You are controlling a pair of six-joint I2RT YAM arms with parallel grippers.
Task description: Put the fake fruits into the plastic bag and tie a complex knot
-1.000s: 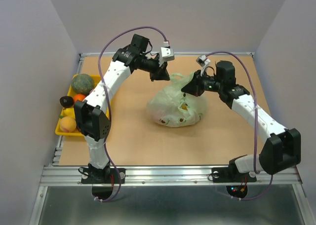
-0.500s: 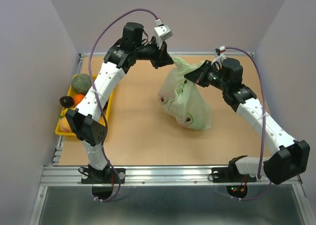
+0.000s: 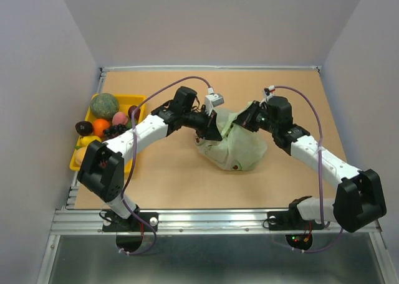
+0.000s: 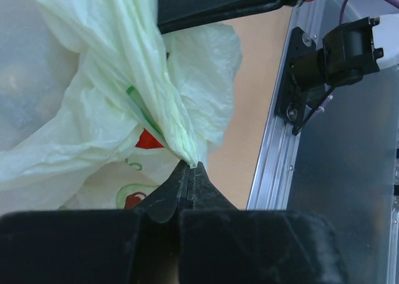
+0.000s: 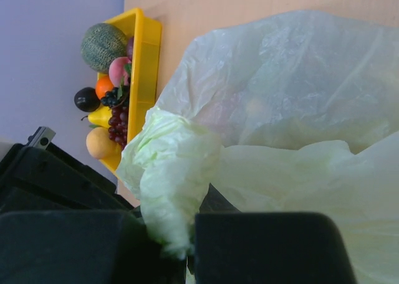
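Note:
The pale green plastic bag (image 3: 235,146) lies on the table's middle with fruit shapes showing faintly through it. My left gripper (image 3: 216,132) is shut on a bunched handle of the bag (image 4: 163,103) at its left top. My right gripper (image 3: 247,119) is shut on the other bunched handle (image 5: 168,184) at the bag's right top. More fake fruits sit in the yellow tray: a green melon (image 3: 104,104), an orange (image 3: 100,125), purple grapes (image 3: 114,131), a pink fruit (image 3: 120,118). No knot shows.
The yellow tray (image 3: 138,101) stands at the table's left edge, also in the right wrist view (image 5: 144,66). A dark fruit (image 3: 83,128) lies at its left rim. Grey walls close the table on three sides.
Both grippers came down from high above the table, lowering the bag, which now rests slumped on the table. Both stay shut on its handles.

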